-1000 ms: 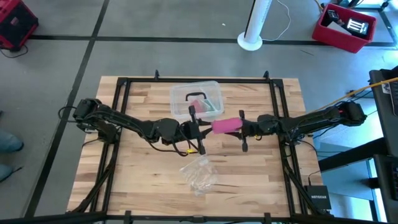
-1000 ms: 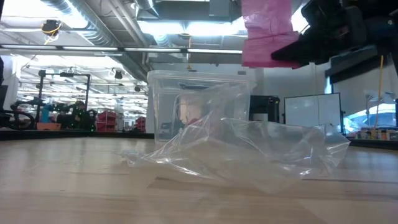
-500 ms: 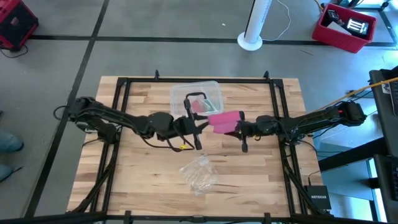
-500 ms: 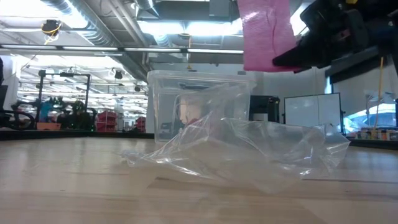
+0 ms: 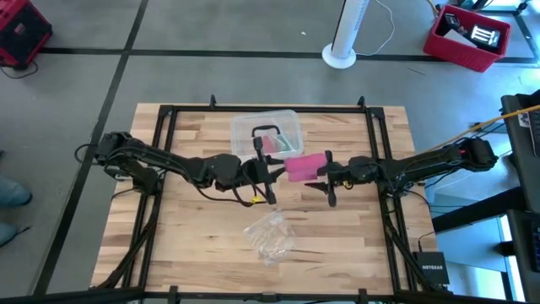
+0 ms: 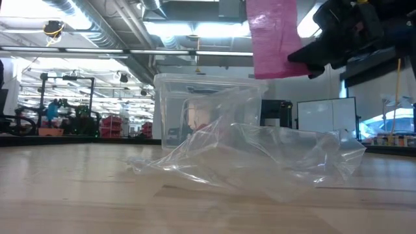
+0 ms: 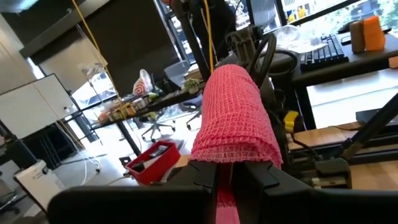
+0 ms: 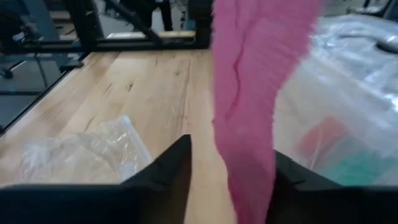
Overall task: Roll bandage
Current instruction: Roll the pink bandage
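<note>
Left gripper (image 5: 272,168) clamped on bandage (image 5: 305,165), holding it up over the table (image 5: 194,228) for rolling; right gripper (image 5: 318,176) jaws apart around the strip, probably regripping.

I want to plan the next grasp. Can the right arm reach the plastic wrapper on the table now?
Probably yes. The right end effector stands open beside the bandage, and the plastic wrapper lies on bare table with nothing visible between.

Pink bandage (image 7: 233,118), centre frame: matt, open-weave cloth, rough-textured. Table (image 5: 186,236): pale wood strips, smooth, satin. Wrapper (image 6: 260,159), mid-frame: crinkled clear plastic, glossy. Box (image 5: 291,127), upper centre: clear, smooth plastic. Left gripper fingers (image 7: 199,180): matt black.
</note>
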